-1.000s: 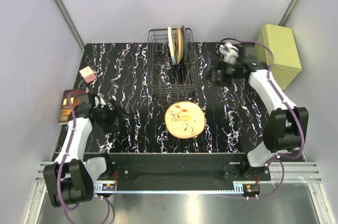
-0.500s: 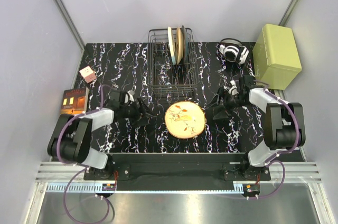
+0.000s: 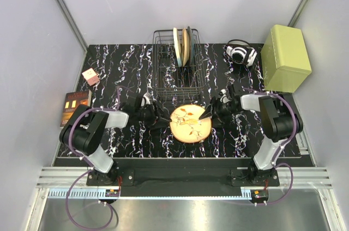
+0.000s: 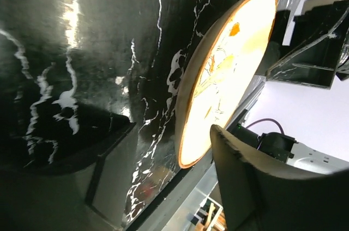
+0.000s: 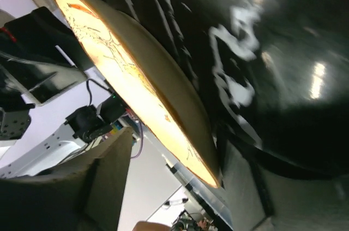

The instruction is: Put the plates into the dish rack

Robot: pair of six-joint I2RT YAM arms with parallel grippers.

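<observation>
While one orange plate lies flat on the worktop at lower centre of the top view, just below the dish rack, three plates stand upright in the rack's upper slots. Left gripper: at the plate's left rim, jaws wide, nothing held. Right gripper: at the right rim, jaws wide, nothing held. Step in hand, as judged: pickup of the last plate. Next move calls for closing on a rim, lifting, tilting it upright and slotting it into a free slot.
</observation>
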